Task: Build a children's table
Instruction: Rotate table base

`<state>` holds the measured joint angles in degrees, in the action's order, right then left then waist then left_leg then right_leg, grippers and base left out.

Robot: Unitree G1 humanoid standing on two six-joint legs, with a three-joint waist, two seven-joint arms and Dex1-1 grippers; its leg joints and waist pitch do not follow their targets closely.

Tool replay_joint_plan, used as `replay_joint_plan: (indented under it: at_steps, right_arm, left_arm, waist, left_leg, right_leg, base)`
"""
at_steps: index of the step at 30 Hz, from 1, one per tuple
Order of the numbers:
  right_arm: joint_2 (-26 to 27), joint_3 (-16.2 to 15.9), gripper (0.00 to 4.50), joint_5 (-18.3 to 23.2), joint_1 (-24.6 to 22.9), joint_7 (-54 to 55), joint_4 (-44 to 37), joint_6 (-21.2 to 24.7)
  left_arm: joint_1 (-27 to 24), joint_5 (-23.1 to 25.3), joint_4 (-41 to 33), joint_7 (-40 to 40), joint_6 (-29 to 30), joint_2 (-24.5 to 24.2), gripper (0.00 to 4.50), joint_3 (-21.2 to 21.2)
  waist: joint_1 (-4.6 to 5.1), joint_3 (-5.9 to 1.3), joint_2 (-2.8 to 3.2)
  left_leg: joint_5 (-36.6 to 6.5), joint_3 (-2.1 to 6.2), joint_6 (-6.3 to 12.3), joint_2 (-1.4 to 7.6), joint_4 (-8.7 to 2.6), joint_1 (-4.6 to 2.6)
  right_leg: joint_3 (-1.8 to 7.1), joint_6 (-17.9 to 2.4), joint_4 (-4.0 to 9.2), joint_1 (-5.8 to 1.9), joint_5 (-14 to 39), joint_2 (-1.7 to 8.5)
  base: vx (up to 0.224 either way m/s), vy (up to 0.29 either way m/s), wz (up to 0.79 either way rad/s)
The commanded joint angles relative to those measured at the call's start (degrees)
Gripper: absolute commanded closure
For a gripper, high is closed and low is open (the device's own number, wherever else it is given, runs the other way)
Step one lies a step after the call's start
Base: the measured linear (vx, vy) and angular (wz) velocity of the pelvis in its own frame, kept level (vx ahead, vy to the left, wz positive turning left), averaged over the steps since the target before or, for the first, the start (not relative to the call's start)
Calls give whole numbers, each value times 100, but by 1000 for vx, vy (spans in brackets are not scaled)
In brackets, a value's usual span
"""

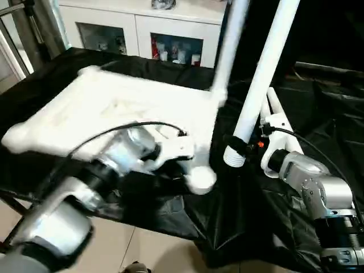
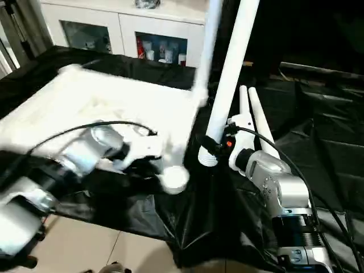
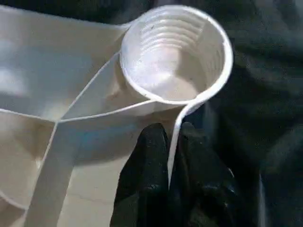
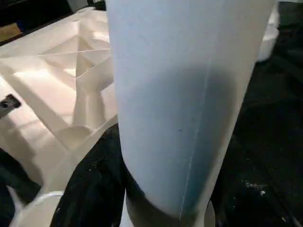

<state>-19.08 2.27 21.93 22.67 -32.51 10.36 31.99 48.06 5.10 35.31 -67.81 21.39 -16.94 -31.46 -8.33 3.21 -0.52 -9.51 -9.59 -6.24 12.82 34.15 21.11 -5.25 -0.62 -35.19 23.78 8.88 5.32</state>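
Observation:
The children's table's white tabletop [image 1: 114, 108] lies underside up on the black-draped work table. One white leg [image 1: 230, 40] stands in its far right corner. My left gripper [image 3: 171, 132] is shut on the thin rim wall right beside the empty round socket [image 3: 175, 52] at the near right corner [image 1: 200, 179]. My right gripper [image 1: 242, 147] is shut on a second leg [image 1: 261, 74] just above its ribbed lower end, holding it steeply tilted to the right of that socket and apart from it. Two more legs [image 2: 253, 114] lie on the cloth behind my right wrist.
A white cabinet [image 1: 142, 28] with glass doors stands behind the table. The black cloth [image 1: 324, 114] is rumpled on the right side. The table's front edge drops to a tiled floor [image 1: 142, 244]. A metal stand [image 1: 23, 28] rises at the far left.

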Motion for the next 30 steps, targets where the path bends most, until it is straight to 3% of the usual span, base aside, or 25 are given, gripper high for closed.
replay_joint_plan:
  at_steps: [1, 3, 6, 9, 13, 18, 24, 26, 30]
  right_arm:
    - [-22, 95, 259, -51, 18, 55, 18, -62]
    - [-18, 97, 259, -57, 24, 64, 35, -66]
    - [-21, 112, 259, -64, 26, 85, 49, -55]
    - [-22, 116, 259, -64, 21, 102, 41, -34]
    - [-14, 101, 259, -91, 21, 130, 57, -36]
    - [20, 119, 259, -111, 21, 194, 76, -50]
    - [88, 106, 259, -129, 15, 252, 100, -78]
    - [105, 99, 259, -126, 8, 272, 77, -69]
    - [115, 99, 259, -112, 7, 284, 69, -73]
  left_arm:
    - [93, -95, 246, 717, -25, 148, 436, 435]
    - [124, -2, 479, 1202, -247, 281, 440, 551]
    - [94, 13, 556, 1845, -102, 486, 450, 740]
    - [40, 0, 501, 1988, 144, 613, 450, 863]
    - [-80, 18, 526, 2121, -17, 697, 450, 876]
    - [-328, 57, 624, 2391, -1773, 642, 450, 912]
    - [-463, 323, 621, 2281, -2999, 414, 450, 707]
    - [-483, 291, 635, 2112, -3116, 390, 450, 673]
    - [-564, 8, 714, 1277, -3967, 408, 450, 616]
  waist:
    - [-40, -447, -9]
    - [-36, -457, -32]
    - [-15, -452, -48]
    - [-19, -468, -44]
    - [-52, -474, -27]
    - [-101, -479, -50]
    - [-138, -455, -49]
    - [-139, -451, -54]
    - [-170, -451, -16]
  left_leg:
    - [-1267, -36, 24, -34, -378, -12]
    - [-1189, -27, 55, -54, -377, 22]
    - [-1137, -21, 56, -64, -385, 41]
    - [-1018, -35, 95, -53, -367, 10]
    - [-976, -36, 171, -34, -363, -4]
    - [-1070, -34, 156, -24, -380, -13]
    - [-1235, -29, 51, -10, -418, -23]
    - [-1228, -30, 20, -7, -420, -26]
    - [-1289, -34, -22, 13, -427, -56]
  right_leg:
    - [224, -1085, 416, -400, 1427, 285]
    - [210, -924, 432, -429, 1513, 274]
    - [193, -704, 464, -429, 1807, 267]
    - [211, -796, 448, -394, 1593, 260]
    - [215, -1013, 411, -383, 1175, 252]
    - [220, -890, 427, -381, 1272, 272]
    - [225, -634, 468, -343, 1708, 290]
    - [231, -624, 467, -336, 1709, 299]
    - [244, -688, 460, -303, 1668, 304]
  base:
    - [0, 0, 0]
    - [0, 0, 0]
    - [0, 0, 0]
    - [0, 0, 0]
    - [0, 0, 0]
    - [0, 0, 0]
    - [0, 0, 0]
    - [0, 0, 0]
    - [0, 0, 0]
